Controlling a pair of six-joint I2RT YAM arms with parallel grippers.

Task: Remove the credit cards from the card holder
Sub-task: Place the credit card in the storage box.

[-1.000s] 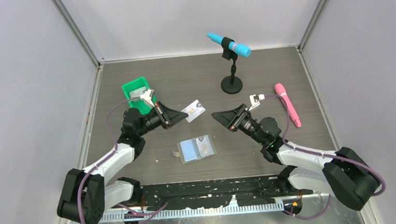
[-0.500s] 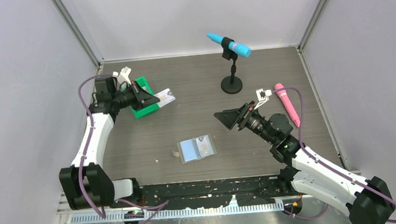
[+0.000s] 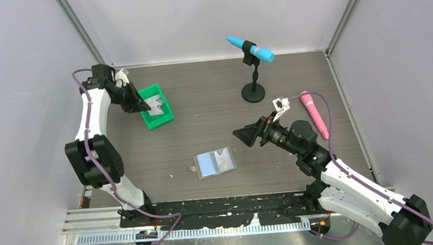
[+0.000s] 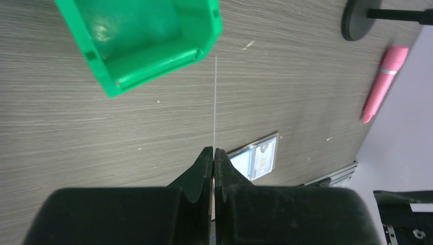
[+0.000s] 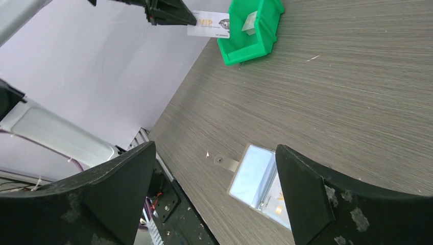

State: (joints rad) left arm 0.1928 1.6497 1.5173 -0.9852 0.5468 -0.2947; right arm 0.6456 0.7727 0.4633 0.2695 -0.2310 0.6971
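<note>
The card holder (image 3: 215,163) lies open on the table, pale blue inside, with its grey tab at the left. It also shows in the right wrist view (image 5: 254,176) and the left wrist view (image 4: 255,155). A card (image 5: 278,198) sits in its right pocket. My left gripper (image 3: 143,106) is shut on a whitish credit card (image 3: 155,107) beside the green bin (image 3: 165,117). In the left wrist view the gripper (image 4: 213,151) holds the card (image 4: 215,102) edge-on. The right wrist view shows that card (image 5: 208,24) printed "VIP". My right gripper (image 3: 243,137) is open and empty, above and right of the holder.
The green bin (image 5: 255,38) holds another card (image 5: 249,23). A black microphone stand (image 3: 253,92) with a blue microphone (image 3: 249,48) stands at the back. A pink microphone (image 3: 315,113) lies at the right, near my right arm. Grey walls enclose the table.
My left arm has swung back and left with the card, from the table's middle to the green bin. My right gripper stays open and has shifted slightly.
</note>
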